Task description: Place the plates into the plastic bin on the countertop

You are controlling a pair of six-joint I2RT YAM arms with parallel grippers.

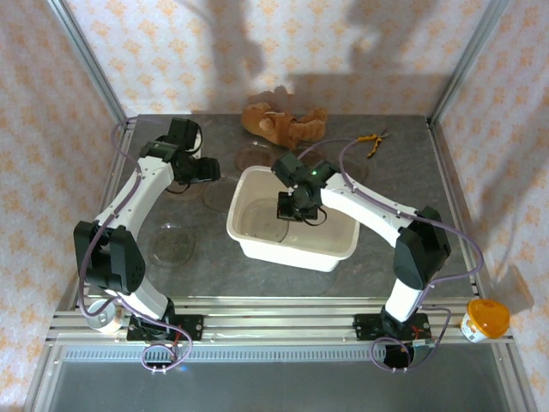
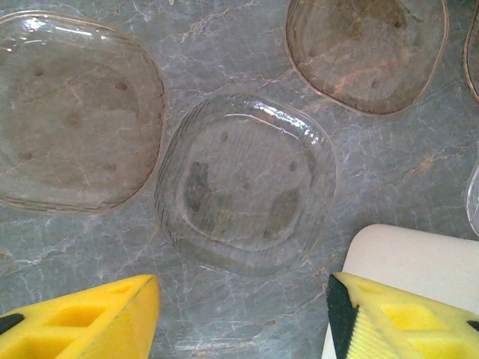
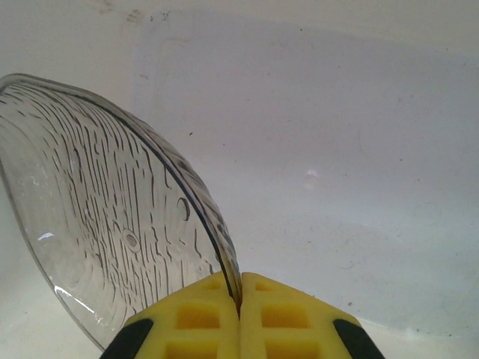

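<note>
Two claws: right claw (image 3: 239, 295) pinches a ribbed clear glass plate (image 3: 112, 224) inside the cream plastic bin (image 3: 337, 149); left claw (image 2: 241, 292) gapes wide over another clear rounded plate (image 2: 247, 183).

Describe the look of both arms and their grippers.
The left arm and right arm share white shells, black joints and lilac cables looping alongside. The left gripper and right gripper have blocky yellow fingers with square recesses and black patches.

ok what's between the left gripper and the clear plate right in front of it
Just bare countertop. The left wrist view shows the open left gripper short of the clear plate, nothing lying in the gap.
</note>
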